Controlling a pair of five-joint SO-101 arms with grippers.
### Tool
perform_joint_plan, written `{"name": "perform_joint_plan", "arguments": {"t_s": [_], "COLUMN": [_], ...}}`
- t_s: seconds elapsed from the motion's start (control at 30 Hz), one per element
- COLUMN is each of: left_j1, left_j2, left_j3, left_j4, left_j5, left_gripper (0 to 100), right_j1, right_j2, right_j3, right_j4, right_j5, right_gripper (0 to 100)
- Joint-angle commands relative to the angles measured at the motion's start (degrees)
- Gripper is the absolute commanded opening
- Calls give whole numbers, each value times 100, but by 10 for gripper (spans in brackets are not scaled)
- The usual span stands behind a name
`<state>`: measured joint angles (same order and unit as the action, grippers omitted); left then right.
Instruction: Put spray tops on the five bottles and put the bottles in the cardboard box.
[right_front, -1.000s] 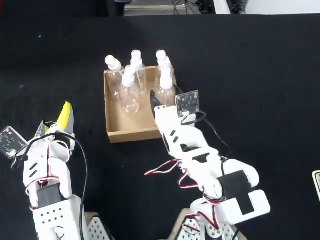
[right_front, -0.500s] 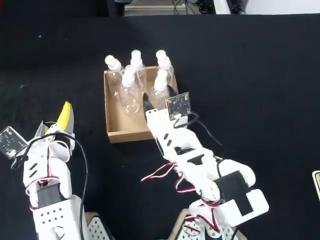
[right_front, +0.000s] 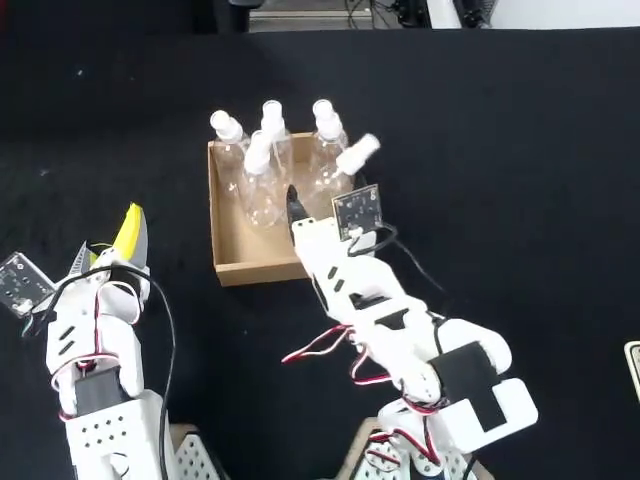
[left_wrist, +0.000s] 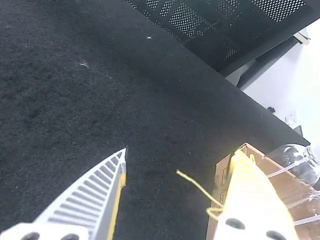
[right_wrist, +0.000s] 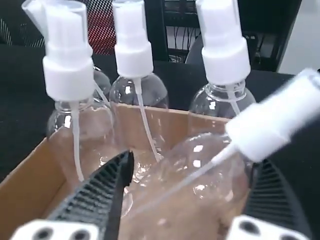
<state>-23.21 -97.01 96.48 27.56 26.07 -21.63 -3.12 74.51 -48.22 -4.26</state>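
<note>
Bottle (right_front: 335, 178) leans tilted in the cardboard box (right_front: 232, 255) between the spread jaws of the right gripper (right_wrist: 194, 161), seemingly unclamped, while the left gripper (left_wrist: 180, 151) hangs spread above the tabletop (left_wrist: 75, 75).

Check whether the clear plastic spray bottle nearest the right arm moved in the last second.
Yes. The bottle tipped, its white top swinging rightward over the brown cardboard box rim.
</note>
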Motion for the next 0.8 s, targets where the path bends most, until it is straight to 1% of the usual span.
{"name": "perform_joint_plan", "arguments": {"t_s": [0.0,0.13,0.23,0.43,0.57,0.77], "left_j1": [22,22,22,22,22,22], "left_j2": [-70,-70,-70,-70,-70,-70], "left_j3": [127,127,127,127,127,127], "left_j4": [-149,-149,-149,-149,-149,-149], "left_j5": [-62,-62,-62,-62,-62,-62], "left_gripper": [306,306,306,306,306,306], "right_j1": [-35,35,35,35,193,369], "right_j2": [-57,-66,-66,-66,-110,-954], "right_j3": [-57,-57,-57,-48,-22,479], "right_j4": [-141,-167,-185,-193,-202,-149], "right_j5": [26,510,791,791,800,800], "right_gripper": [225,76,15,13,12,12]}}
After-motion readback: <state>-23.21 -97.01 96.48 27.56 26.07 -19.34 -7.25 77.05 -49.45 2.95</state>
